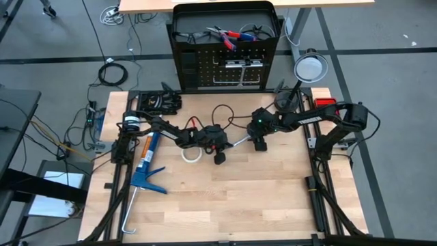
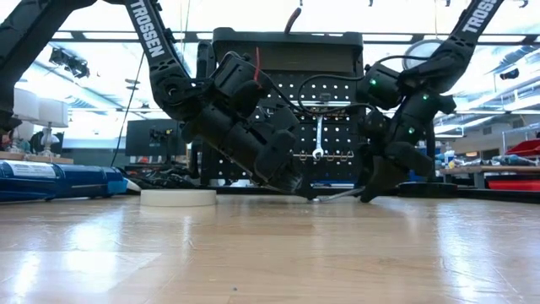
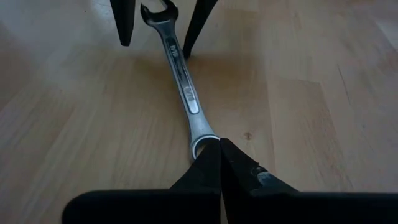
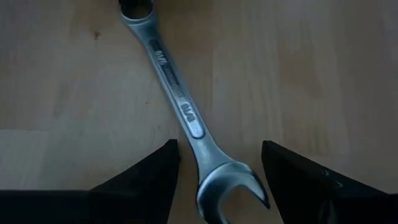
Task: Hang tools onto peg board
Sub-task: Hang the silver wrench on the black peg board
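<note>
Silver wrench (image 3: 185,93) is held at a tilt mid-table (image 1: 232,198) between the arms. Left gripper (image 3: 219,163) is clamped on its ring end, likely holding it so the right gripper (image 4: 217,168), fingers apart straddling the open-jaw end, can take it. Peg board (image 1: 232,65) is well beyond, one wrench (image 2: 318,139) already hung. White tape roll (image 1: 191,154) sits just beside the left arm; blue caulking gun (image 1: 145,164) farther left. Nothing seems to block the path, though the low view is cluttered.
</note>
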